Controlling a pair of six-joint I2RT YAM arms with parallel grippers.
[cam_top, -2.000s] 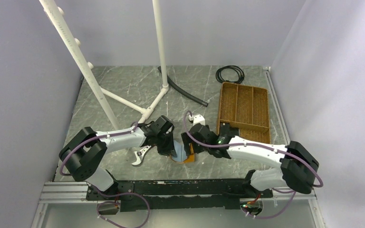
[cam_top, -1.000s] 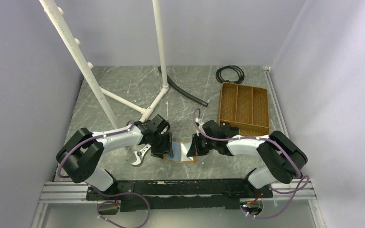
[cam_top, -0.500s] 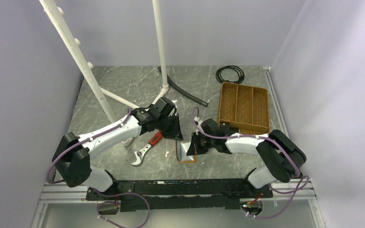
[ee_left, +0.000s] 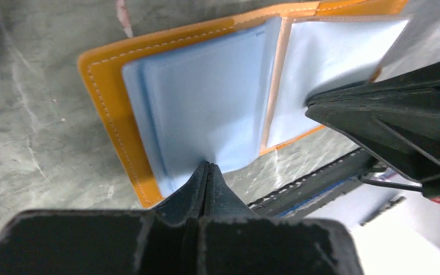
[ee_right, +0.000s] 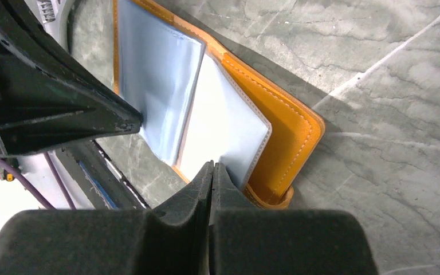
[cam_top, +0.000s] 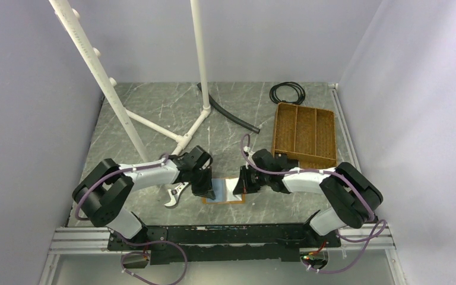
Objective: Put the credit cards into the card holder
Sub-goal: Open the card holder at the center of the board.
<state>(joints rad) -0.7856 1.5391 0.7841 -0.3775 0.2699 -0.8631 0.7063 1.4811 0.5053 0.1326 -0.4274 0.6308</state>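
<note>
The left pincer (cam_top: 206, 190) has come down and toward the near edge since half a second ago, when it stood higher and further back. The card holder (cam_top: 225, 193), which was then half folded, now lies spread open on the counter (cam_top: 154, 113) between the two arms.

In the left wrist view the jaws are together, and the blue leaf (ee_left: 206, 103) is drawn into a small pucker at their tips, so this pincer seems to be clamped on that leaf's near edge. The right pincer (cam_top: 242, 183) is also closed. Its tips meet the edge of the pale leaf (ee_right: 223, 134) on the other half, and it appears to be pinching this leaf as well.

No credit cards show clearly in any view. A wrench (cam_top: 175, 196) lies just beside the left arm, and a brown tray (cam_top: 304, 133) stands well apart at the right.

Several things could go wrong from here. If the two arms pull away from each other, the thin leaves may stretch or tear at the stitching. If one grip slips from such a smooth sheet, that half can fold back and cover the pockets. Both pincers are occupied, so one must let go to fetch a card, and then the holder may close or slide on the counter.
</note>
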